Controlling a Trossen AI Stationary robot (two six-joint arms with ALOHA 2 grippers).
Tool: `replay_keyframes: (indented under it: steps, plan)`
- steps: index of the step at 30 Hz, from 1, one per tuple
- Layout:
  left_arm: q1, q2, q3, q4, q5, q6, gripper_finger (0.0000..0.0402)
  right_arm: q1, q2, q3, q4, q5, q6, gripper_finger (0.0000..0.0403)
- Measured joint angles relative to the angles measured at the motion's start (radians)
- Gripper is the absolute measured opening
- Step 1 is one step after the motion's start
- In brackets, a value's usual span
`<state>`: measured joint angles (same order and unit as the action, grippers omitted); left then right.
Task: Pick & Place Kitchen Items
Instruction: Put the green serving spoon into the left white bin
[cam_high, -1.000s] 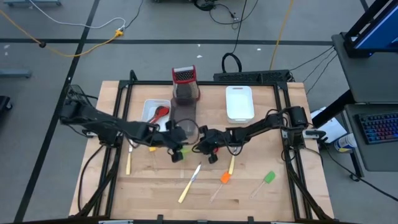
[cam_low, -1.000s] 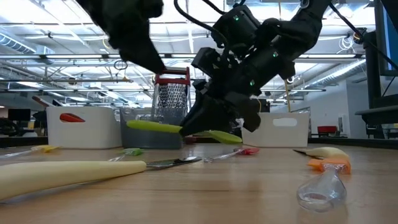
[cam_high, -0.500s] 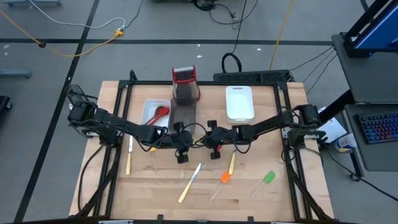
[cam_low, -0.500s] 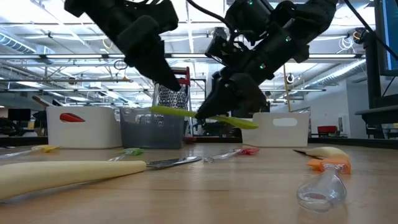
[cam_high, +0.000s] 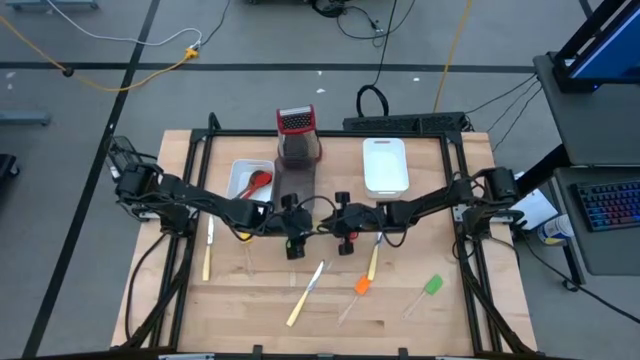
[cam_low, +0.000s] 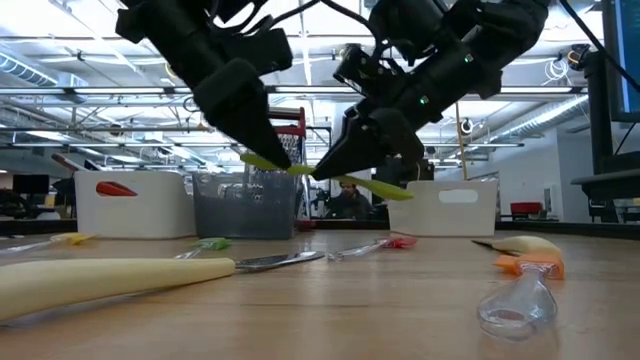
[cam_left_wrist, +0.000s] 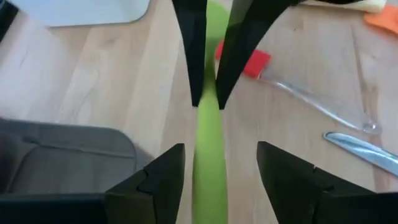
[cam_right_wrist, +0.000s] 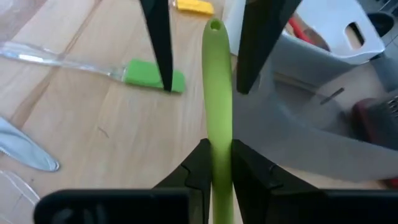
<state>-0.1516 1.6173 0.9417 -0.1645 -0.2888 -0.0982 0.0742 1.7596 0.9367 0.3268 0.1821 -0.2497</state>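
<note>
A long green utensil (cam_low: 330, 178) hangs above the table's middle, just near of the grey tray (cam_high: 297, 180). My right gripper (cam_right_wrist: 219, 163) is shut on its handle. The handle's free end, with a small hole (cam_right_wrist: 215, 26), points toward the table's left. My left gripper (cam_left_wrist: 211, 177) faces it from the left and is open. Its two fingers stand on either side of that free end with a gap on each side. Other utensils lie on the wood: a pale-handled knife (cam_high: 305, 295), an orange spatula (cam_high: 360, 285) and a green spatula (cam_high: 430, 285). My right gripper pinches the green utensil's handle (cam_right_wrist: 219, 146) between its two fingers, some way back from the holed end. The fingers come slanting down from the table's right and lie along the handle. The utensil is lifted clear, nearly level, its holed end slightly higher.
Behind the grey tray stands the red-topped grater (cam_high: 297, 125). A white tray holding a red spoon (cam_high: 250, 180) is at the far left and another white tray (cam_high: 385, 165) at the far right. A pale-handled utensil (cam_high: 207, 255) lies partly under my left arm, another (cam_high: 372, 262) under my right.
My right gripper has carried the green utensil up and a little toward the table's far edge. My left gripper has come in from the left to the handle's free end and has come down to meet it.
</note>
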Motion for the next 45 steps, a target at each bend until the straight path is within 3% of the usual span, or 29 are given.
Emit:
replay_keyframes:
  steps: [11,25,38,45]
  plan:
    - [0.000,0.008,0.001,0.011,0.016,0.016,0.0191,0.012,0.000,0.000,0.050,-0.002,-0.001,0.0040]
    - [0.001,0.007,0.001,0.013,-0.001,0.017,0.0053,0.013,0.000,0.000,0.066,-0.005,-0.012,0.0041]
    - [0.005,-0.005,0.001,-0.005,0.000,-0.041,0.0059,0.013,0.000,0.000,0.062,-0.003,-0.077,0.0099]
    - [0.004,-0.076,0.001,-0.097,0.016,-0.090,0.0055,0.040,-0.001,0.000,0.088,0.009,-0.150,0.0106]
